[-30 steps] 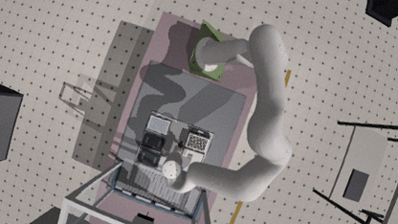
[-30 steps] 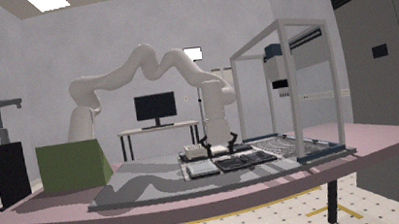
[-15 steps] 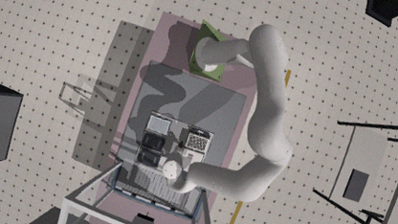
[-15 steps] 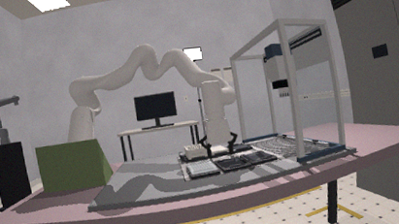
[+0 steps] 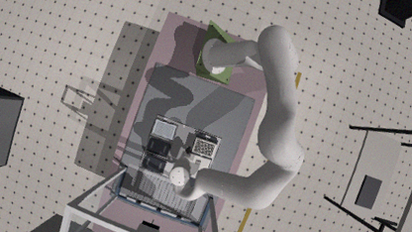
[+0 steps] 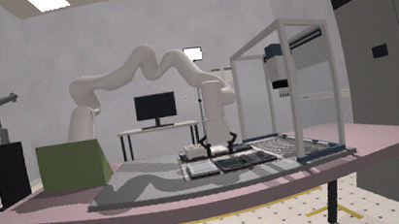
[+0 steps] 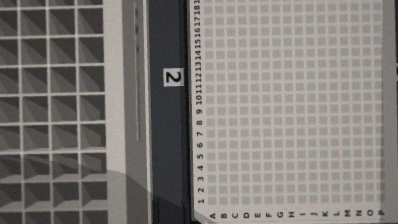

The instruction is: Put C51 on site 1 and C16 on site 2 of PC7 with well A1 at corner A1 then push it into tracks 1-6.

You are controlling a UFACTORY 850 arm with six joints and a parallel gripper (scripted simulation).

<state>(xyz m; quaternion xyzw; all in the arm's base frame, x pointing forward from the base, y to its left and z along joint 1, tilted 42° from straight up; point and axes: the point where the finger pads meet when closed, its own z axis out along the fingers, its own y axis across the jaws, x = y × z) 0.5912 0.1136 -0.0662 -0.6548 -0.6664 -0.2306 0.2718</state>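
Note:
My gripper [image 6: 218, 146] is open and empty, its fingers spread just above the carrier PC7 [image 7: 169, 125] on the apron. The wrist view looks straight down on it. The deep-well block C51 [image 7: 50, 110] lies on the left. The 384-well plate C16 [image 7: 290, 110] lies on the right, past the label 2 [image 7: 173, 77], with its A1 corner at the lower left. C51 also shows in the overhead view [image 5: 206, 145] and in the side view [image 6: 193, 151]. The 96-well plate C15 [image 5: 162, 129] sits in the nest nearest the arm's base. My fingers are out of the wrist view.
Two dark empty nests [image 5: 158, 146] [image 5: 151, 163] follow C15 in the row. The ribbed loading rails [image 6: 290, 145] lie under the instrument's white frame [image 6: 286, 83], just beyond the carrier. A green block [image 6: 72, 164] stands at the arm's base.

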